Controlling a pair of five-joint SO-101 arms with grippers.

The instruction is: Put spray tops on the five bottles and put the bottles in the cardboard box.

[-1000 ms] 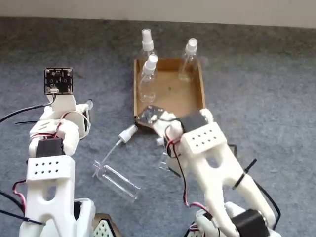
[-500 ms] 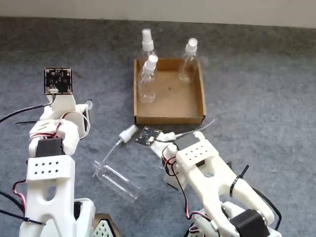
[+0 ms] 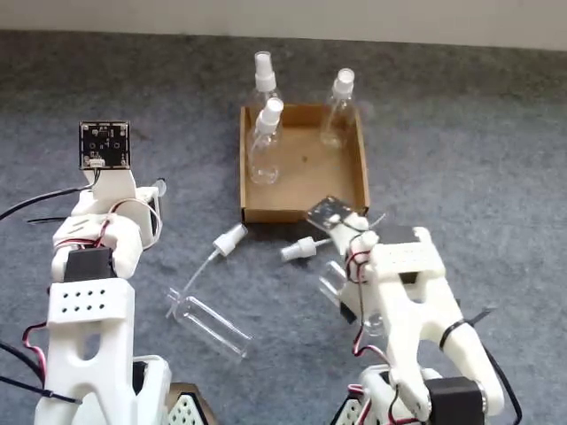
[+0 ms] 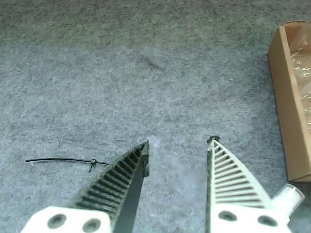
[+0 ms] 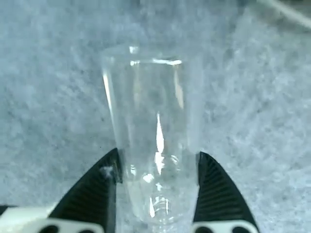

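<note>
Bottle clamped between closed-in fingers of right gripper, over grey mat just in front of box, beside loose spray top. Left gripper partly open, empty, above bare mat beside box.

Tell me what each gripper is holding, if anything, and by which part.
The right gripper clamps the clear plastic bottle across its body, near the narrowing end. The left gripper holds nothing.
</note>
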